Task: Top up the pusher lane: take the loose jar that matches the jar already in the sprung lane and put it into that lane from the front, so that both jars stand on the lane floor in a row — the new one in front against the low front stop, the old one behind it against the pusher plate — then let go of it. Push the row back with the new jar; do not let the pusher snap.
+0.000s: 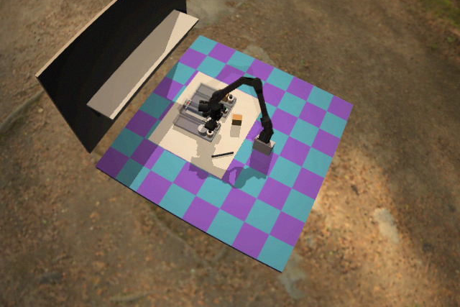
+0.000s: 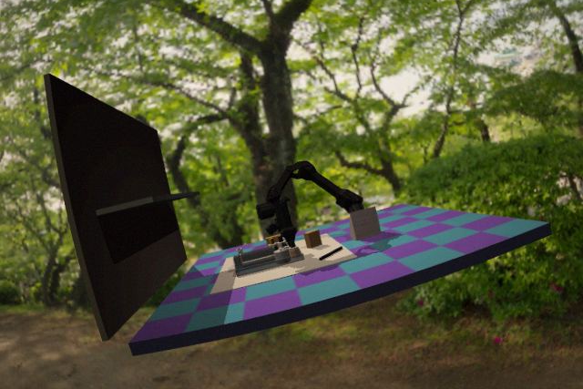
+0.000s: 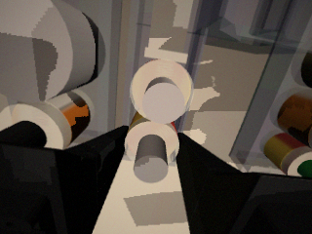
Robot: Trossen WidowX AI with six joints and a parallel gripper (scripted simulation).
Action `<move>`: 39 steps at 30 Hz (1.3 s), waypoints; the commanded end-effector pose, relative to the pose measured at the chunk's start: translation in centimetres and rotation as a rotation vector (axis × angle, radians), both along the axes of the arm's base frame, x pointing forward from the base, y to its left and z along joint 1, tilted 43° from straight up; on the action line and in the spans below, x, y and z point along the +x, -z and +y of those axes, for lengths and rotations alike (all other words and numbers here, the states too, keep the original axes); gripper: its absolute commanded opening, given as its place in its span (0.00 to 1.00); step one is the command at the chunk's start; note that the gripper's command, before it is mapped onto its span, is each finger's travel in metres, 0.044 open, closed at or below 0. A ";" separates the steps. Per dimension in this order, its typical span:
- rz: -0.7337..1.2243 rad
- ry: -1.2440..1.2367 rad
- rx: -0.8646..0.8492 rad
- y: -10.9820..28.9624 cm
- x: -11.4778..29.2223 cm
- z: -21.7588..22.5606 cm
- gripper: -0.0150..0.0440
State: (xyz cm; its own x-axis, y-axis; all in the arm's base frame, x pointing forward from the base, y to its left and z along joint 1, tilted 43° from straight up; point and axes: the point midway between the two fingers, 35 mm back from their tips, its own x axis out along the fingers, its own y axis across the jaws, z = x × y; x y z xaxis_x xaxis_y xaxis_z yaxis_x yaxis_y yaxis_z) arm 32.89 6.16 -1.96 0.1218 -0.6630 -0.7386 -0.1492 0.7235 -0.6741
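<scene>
My gripper [image 1: 212,125] [image 2: 289,240] [image 3: 152,135] points down at the front end of the grey lanes [image 1: 191,122] [image 2: 249,268]. It is shut on a jar [image 3: 151,168] with a grey knob, a cream shoulder and a yellow and red label. A second jar [image 3: 164,102] with a cream shoulder and grey knob is right behind it in line, in the lane between the neighbouring lanes. The two overlap in the wrist view, so contact cannot be told. The held jar's base, the low front stop and the pusher plate are hidden, so whether it stands on the lane floor cannot be told.
To the left, the wrist view shows a large white jar [image 3: 41,49] and a black-knobbed jar [image 3: 54,122]. To the right is a green-knobbed jar [image 3: 288,151]. An orange-brown block [image 1: 236,119] [image 2: 311,239] and a black bar [image 1: 223,154] [image 2: 331,253] lie in front of the lanes.
</scene>
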 end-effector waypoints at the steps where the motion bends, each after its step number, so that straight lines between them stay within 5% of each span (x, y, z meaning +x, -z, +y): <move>1: -0.016 -0.003 -0.005 0.0 0.3 -0.1 0.25; 39: -0.016 -0.003 -0.005 0.0 -0.3 -0.2 0.25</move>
